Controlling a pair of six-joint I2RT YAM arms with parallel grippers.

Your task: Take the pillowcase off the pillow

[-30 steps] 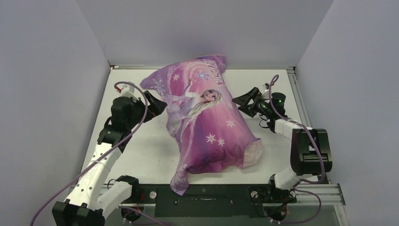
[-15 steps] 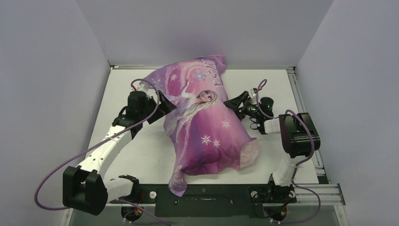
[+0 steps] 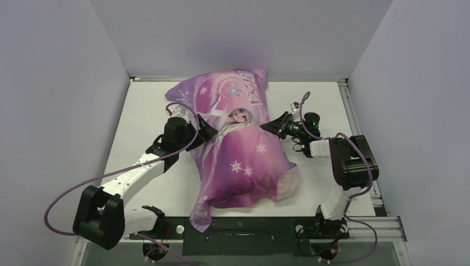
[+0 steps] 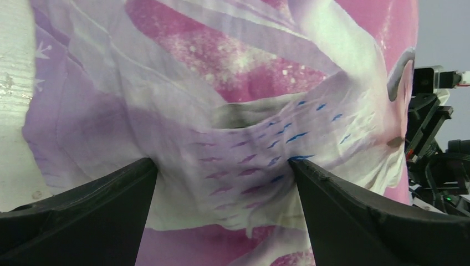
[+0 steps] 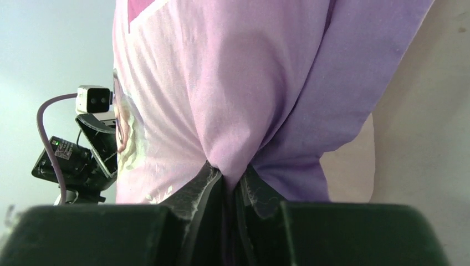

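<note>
White table (image 3: 144, 105) carries the purple-pink printed fabric pillowcase (image 3: 244, 160), plumply filled, long axis running far-to-near between both arms: the right claw (image 3: 266, 126) is pinched on a fabric fold directly ahead, and the left claw (image 3: 206, 132) gapes wide against the opposite flank.

Pillowcase (image 3: 238, 149): mid-tabletop (image 3: 144, 105), lying diagonally, far end toward the back wall, near corner over the front edge. Left claw (image 3: 206, 131) against its left side; right claw (image 3: 268, 126) touching its right side.
</note>
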